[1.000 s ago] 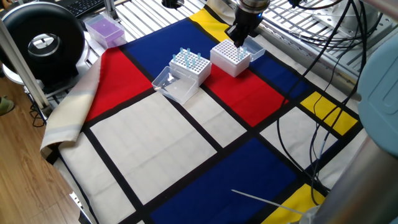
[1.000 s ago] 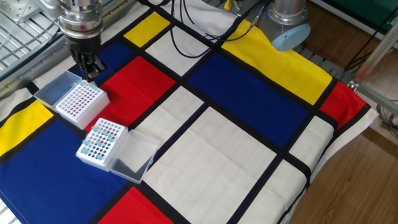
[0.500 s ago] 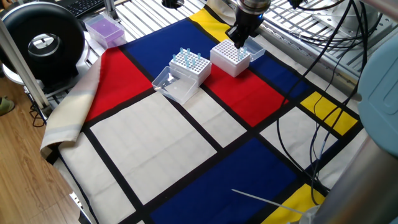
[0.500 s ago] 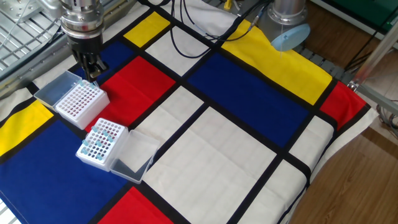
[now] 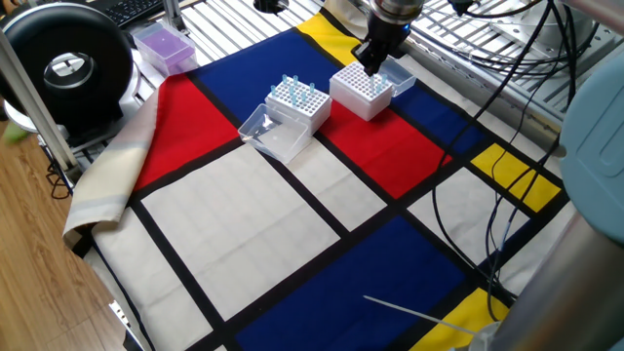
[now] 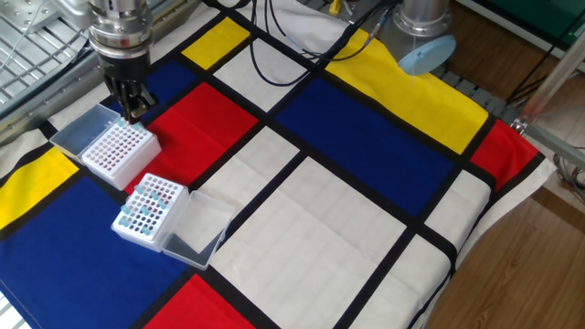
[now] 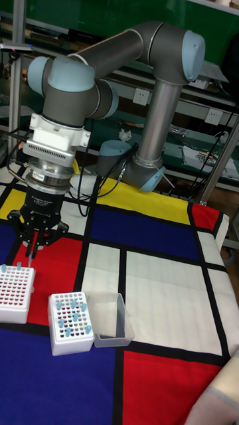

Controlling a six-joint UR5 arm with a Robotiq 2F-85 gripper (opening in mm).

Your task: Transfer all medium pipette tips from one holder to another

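Most medium pipette tips [image 7: 70,313] are seen sitting in the lidded holder [image 6: 146,212] beside the nearly empty receiving holder [image 6: 119,153], over whose far corner the gripper [image 7: 31,252] is hung, fingers nearly closed, contents can't be told, so plenty's left tbh.

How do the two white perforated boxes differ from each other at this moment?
The box under the gripper holds very few pale-blue tips; the other box holds many. The first box's clear lid lies behind it; the other's lid lies nearer the cloth's middle. Both are white, perforated and open.
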